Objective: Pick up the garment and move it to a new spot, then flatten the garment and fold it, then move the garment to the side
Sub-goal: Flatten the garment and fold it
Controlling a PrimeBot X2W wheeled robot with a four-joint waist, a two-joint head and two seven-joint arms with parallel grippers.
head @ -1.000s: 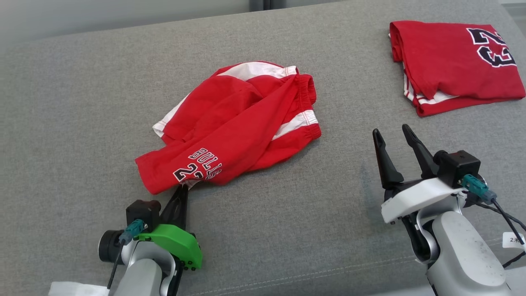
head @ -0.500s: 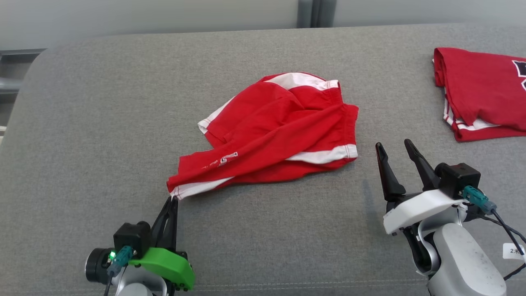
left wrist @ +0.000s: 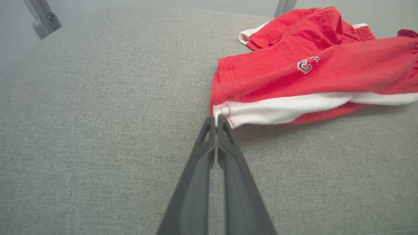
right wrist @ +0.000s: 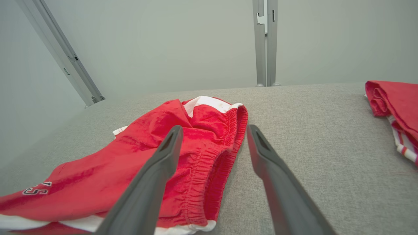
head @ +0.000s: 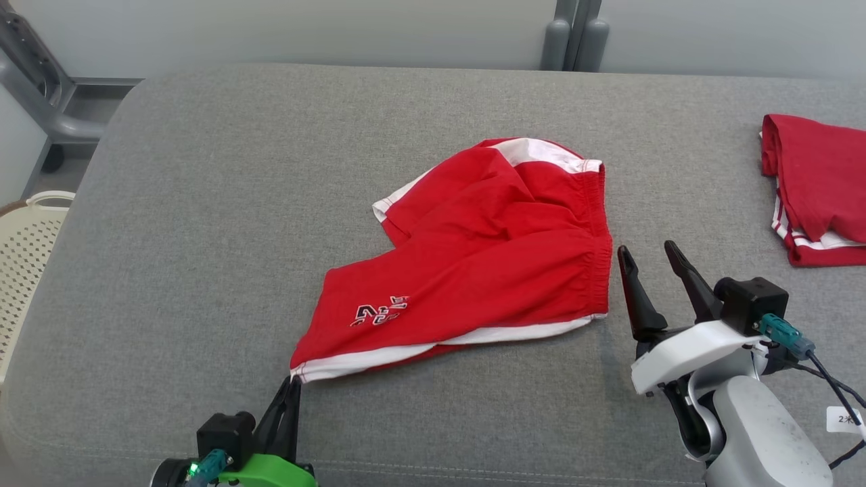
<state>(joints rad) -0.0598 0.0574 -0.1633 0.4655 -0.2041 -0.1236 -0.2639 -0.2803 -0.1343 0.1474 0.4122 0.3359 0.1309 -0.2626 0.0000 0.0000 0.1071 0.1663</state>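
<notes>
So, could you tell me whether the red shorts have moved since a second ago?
Yes: the left claw has dragged the shorts leftward by a corner, away from the folded jersey.

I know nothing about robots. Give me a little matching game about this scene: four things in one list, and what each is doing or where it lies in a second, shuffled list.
Things:
1. left tool
2. right tool
3. red shorts
4. folded red top

States or places:
A. open, gripping nothing
B. at the far right edge of the head view
C. shut on a white-trimmed corner of the shorts
D. lying rumpled in the middle of the grey cushion

Pairs: 1-C, 2-A, 3-D, 4-B
</notes>
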